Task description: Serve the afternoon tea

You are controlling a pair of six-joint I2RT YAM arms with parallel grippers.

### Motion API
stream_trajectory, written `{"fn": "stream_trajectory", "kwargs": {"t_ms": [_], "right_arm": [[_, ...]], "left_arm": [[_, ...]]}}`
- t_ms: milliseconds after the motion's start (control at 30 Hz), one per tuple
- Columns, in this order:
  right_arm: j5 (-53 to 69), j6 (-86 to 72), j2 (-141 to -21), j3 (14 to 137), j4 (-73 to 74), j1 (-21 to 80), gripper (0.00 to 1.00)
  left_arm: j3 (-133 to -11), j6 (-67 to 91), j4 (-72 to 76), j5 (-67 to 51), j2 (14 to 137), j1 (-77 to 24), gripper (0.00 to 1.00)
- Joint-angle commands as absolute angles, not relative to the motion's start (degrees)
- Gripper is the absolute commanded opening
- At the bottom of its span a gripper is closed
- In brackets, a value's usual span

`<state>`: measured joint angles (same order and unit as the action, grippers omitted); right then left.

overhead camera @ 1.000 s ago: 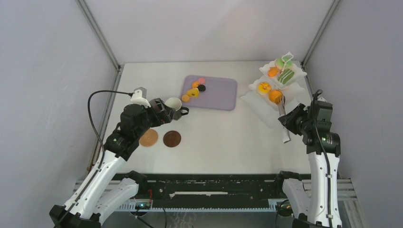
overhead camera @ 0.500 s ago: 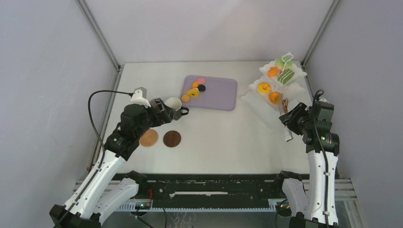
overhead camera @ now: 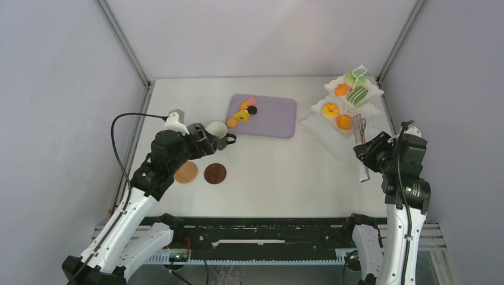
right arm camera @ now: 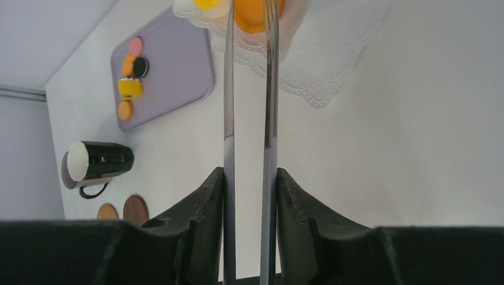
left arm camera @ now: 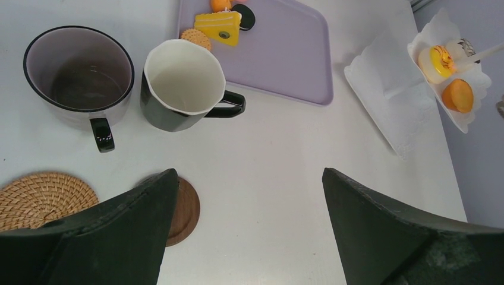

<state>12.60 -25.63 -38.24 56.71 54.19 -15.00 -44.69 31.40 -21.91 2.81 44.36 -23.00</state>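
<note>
- Grey walls box in a white bench (overhead camera: 285,172). I'm placing everything off the lilac tray (overhead camera: 273,119).
- Near-right of the tray, the right end effector (right arm camera: 249,178) is pinching the long white tongs (right arm camera: 229,89) by the handle end.
- It has just backed off toward the near edge, and the tong tips are now sprung apart and empty. A second ago they were on the orange doughnut (overhead camera: 344,122), which now sits on the stand. I'd call that one served, next treat up.
- Near-left of the tray, the left end effector (left arm camera: 246,178) is spread wide, holding nothing, and hasn't budged.
- Also near-left of the tray are two coasters, both bare: a woven coaster (overhead camera: 186,172) and a dark coaster (overhead camera: 215,173).
- Just left of the tray are two mugs side by side, neither on a coaster yet: a mauve mug (left arm camera: 78,77) and a dark mug (left arm camera: 181,83).
- On the tray's left end I count five treats.
- Right of the tray is one white stand (overhead camera: 321,129) with roughly five treats on it. Its widest tier looks bare.
</note>
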Motion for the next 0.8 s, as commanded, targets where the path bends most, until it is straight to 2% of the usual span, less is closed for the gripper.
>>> {"fn": "stream_trajectory", "kwargs": {"t_ms": [0,267,433,600,767], "right_arm": [[15.1,-24.6,-35.8,61.3,54.9,-14.3,0.37],[24.5,-21.7,-35.7,61.3,52.9,-7.2,0.32],[22.6,-21.3,-39.4,61.5,51.6,4.1,0.31],[16.1,-22.2,-45.6,62.1,48.3,19.4,0.34],[11.4,-24.2,-53.6,62.4,40.4,27.3,0.37]], "left_arm": [[-47.1,29.6,-21.4,3.0,44.1,-23.1,0.95],[-48.8,28.5,-22.3,3.6,45.2,-23.1,0.95],[-49.3,28.5,-23.1,5.0,45.0,-23.1,0.96],[-49.9,28.6,-23.8,5.9,45.2,-22.9,0.96],[-50.5,28.5,-24.9,7.4,45.2,-22.3,0.96]]}}
